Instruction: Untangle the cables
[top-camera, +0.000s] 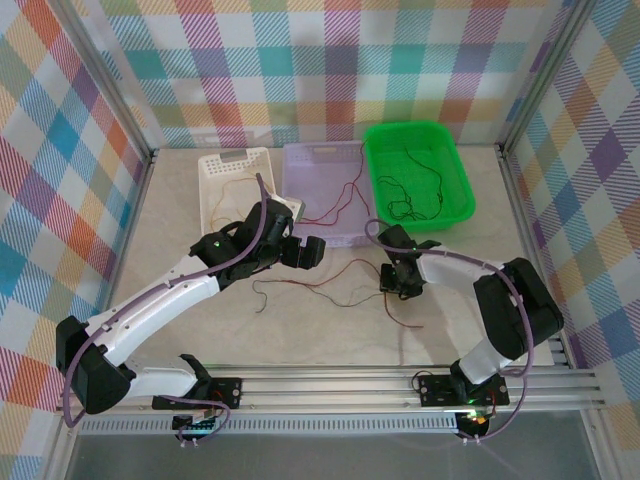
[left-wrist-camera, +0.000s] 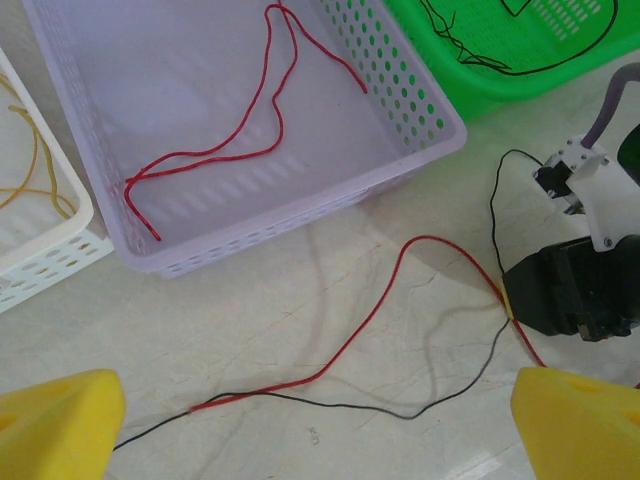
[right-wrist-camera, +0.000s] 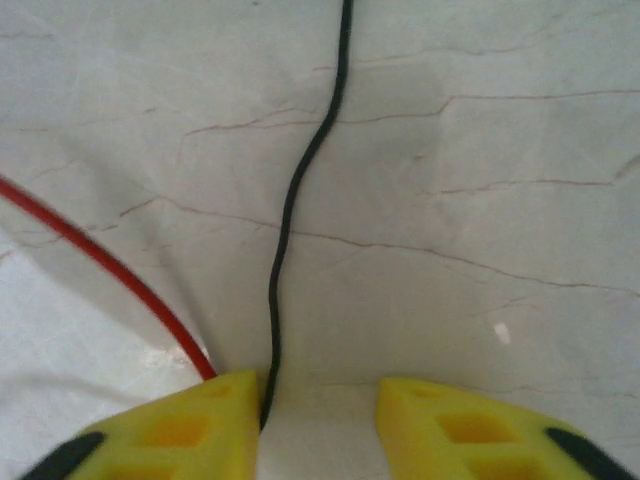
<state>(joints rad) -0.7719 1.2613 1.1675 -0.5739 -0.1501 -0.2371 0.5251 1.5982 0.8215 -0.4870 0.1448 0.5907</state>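
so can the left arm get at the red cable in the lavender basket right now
Probably yes. The left gripper hangs open just in front of the lavender basket, whose top is open, and nothing lies over the red cable inside. It would only have to clear the near wall.

White shells over black joints form the left arm (top-camera: 150, 305) and right arm (top-camera: 460, 268), black bases at six o'clock; lavender-grey cable (top-camera: 262, 200) trails each; fingertips (left-wrist-camera: 60, 425) are yellow wedges.

Robot lab test cell. Plaid fabric walls (top-camera: 320, 70) on metal frame posts (top-camera: 100, 82) box in marble-look counter (top-camera: 330, 335). Left arm (top-camera: 160, 295), right arm (top-camera: 515, 300) bolted to aluminium rail (top-camera: 330, 383). White basket (top-camera: 212, 165), lavender basket (top-camera: 315, 185), green basket (top-camera: 410, 127) at back.
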